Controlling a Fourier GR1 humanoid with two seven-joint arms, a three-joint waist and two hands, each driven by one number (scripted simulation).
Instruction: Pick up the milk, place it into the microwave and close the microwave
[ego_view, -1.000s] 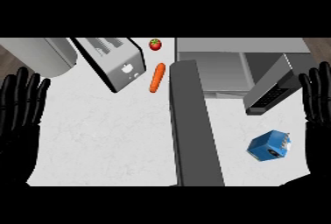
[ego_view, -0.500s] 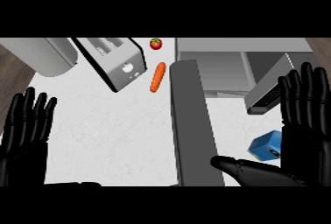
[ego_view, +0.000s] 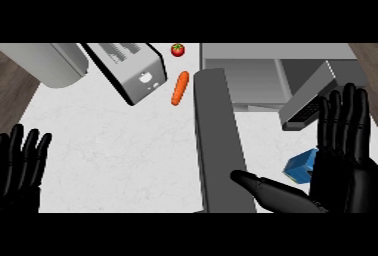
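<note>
Both hands are wide open and holding nothing. Right hand (ego_view: 341, 165) is spread just beside the blue milk carton (ego_view: 300, 169), partly covering it, left hand (ego_view: 22, 167) rests at the counter's (ego_view: 118, 155) left edge.

One milk carton (ego_view: 301, 168), one carrot (ego_view: 179, 88), one tomato (ego_view: 177, 49), one toaster (ego_view: 131, 71).

A matt, faintly marbled white tabletop (ego_view: 118, 155) is shown; the toaster (ego_view: 125, 70) at upper left is finished in smooth brushed metal.
</note>
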